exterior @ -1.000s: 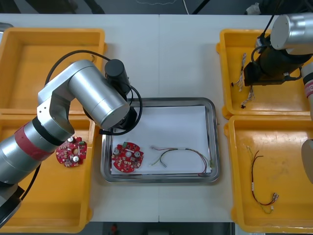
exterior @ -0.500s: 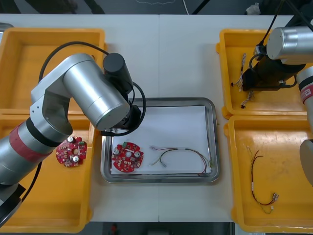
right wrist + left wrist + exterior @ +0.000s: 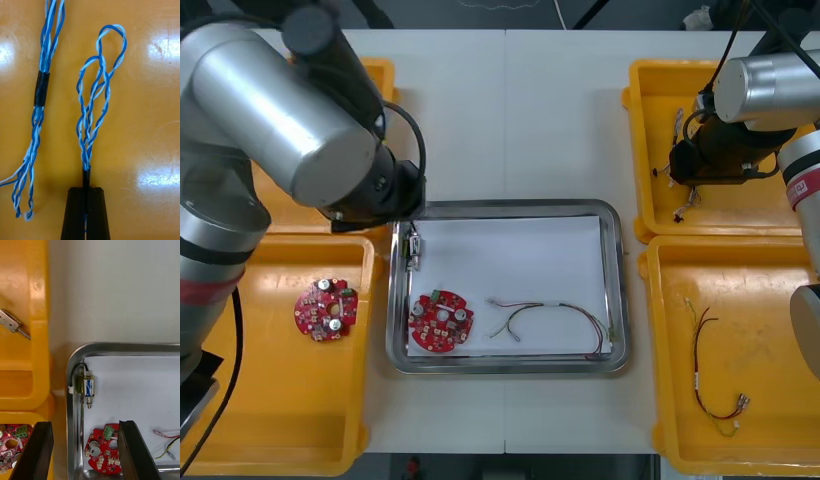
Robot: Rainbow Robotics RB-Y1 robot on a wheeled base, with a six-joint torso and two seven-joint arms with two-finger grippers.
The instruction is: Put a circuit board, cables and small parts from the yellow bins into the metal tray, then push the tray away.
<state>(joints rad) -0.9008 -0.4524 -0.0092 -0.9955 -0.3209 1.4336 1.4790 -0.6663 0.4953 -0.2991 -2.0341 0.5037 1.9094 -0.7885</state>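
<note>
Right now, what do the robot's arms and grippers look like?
Both arms are fat, shiny silver tubes with rounded joints. The left arm has a red band and a black cable looping beside it. The right arm has a red band too, with a black wrist. The left gripper and right gripper each have two flat black fingers.
</note>
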